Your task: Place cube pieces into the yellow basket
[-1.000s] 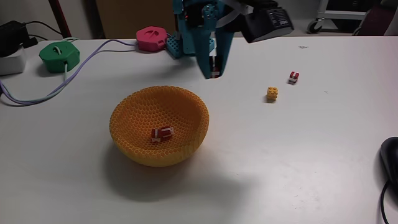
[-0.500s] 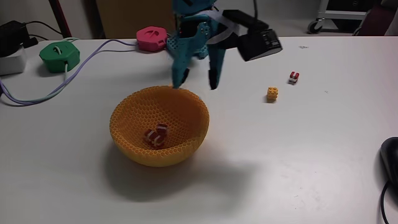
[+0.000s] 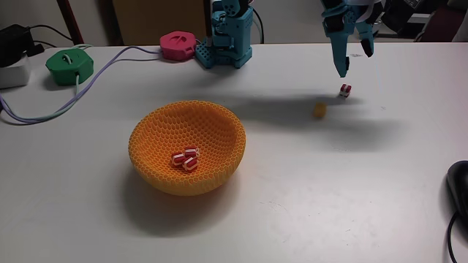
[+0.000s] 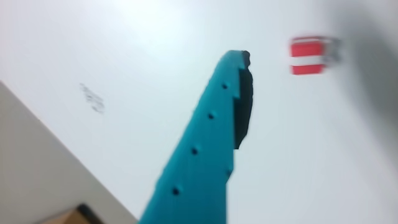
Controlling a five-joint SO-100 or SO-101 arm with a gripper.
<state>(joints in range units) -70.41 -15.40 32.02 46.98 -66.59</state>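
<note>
Hovering with fingers spread, empty, the gripper (image 3: 353, 64) above the red-and-white cube (image 3: 345, 90) near the table's (image 3: 329, 190) far edge. Lowering straight, straddling it squarely before closing. Waiting beside: yellow cube (image 3: 319, 109). Already sitting mid-table: yellow basket (image 3: 146, 157) holding three cubes (image 3: 186, 160).

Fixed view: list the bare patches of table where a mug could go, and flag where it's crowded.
Widest bare stretch: the near side, from the yellow basket across to the dark object at the right edge. Also bare: left of the basket, below the cables. Crowded: the far edge with the green puck, pink puck and arm base, and around the red cube, yellow cube and open gripper.
</note>
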